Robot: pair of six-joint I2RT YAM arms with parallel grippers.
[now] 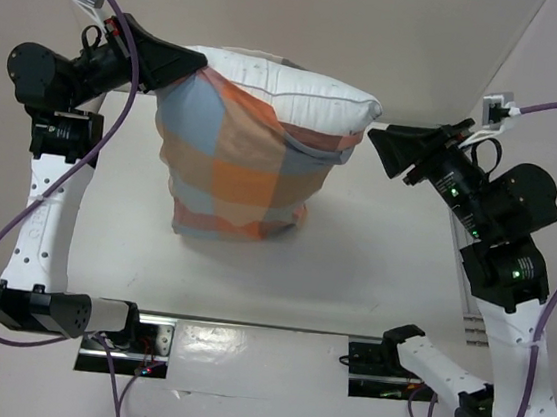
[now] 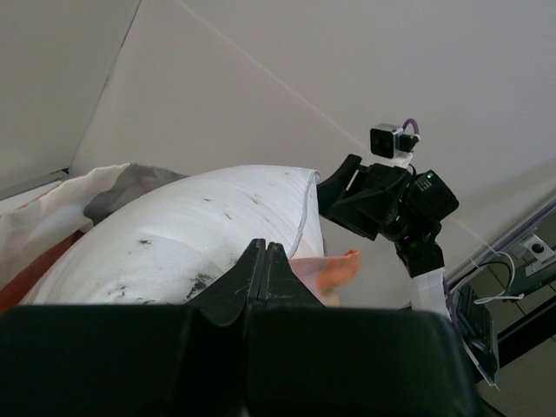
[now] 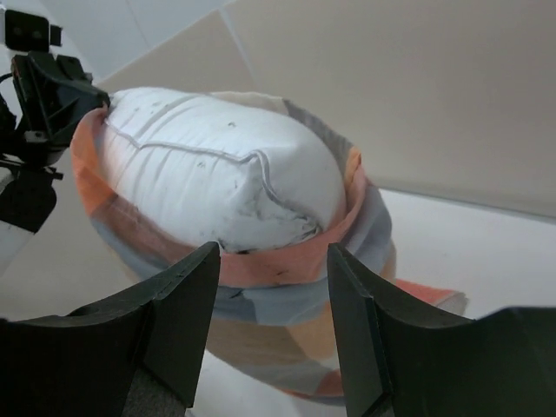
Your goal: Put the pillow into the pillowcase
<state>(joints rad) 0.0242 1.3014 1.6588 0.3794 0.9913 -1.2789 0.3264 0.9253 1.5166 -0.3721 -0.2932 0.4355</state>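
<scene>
Pillow [image 1: 307,86] is mostly inside the pillowcase [image 1: 232,173]. The bundle stands on end on the worktop [image 1: 371,279], mid-table between both arms. The white top of the pillow bulges out of the case mouth, and the checked hem rings it below the crown.

Left gripper [image 1: 197,59] is at the upper-left rim of the case with its jaws clenched tight. The left wrist view shows the tips pressed together. The cloth between them isn't visible there, but from overhead it looks pinched on the hem.

Right gripper [image 1: 378,149] has its jaws partly open and holds nothing. It sits just beside the pillow's right corner, not touching.

Handling, my read:
- Pillow is light, plump and squashy. It will spring back and push the hem down if squeezed.
- Case is thin, limp fabric, so it wrinkles and slides easily. It has no stiffness and only keeps its shape where it is held.

Best hold is the hem itself, not the stuffing. The free right jaws should take the orange edge on the right side, opposite the left pinch, so the mouth can be pulled up over the exposed top. A shallow pinch could slip off. Grabbing pillow together with cloth would stop the case sliding.
</scene>
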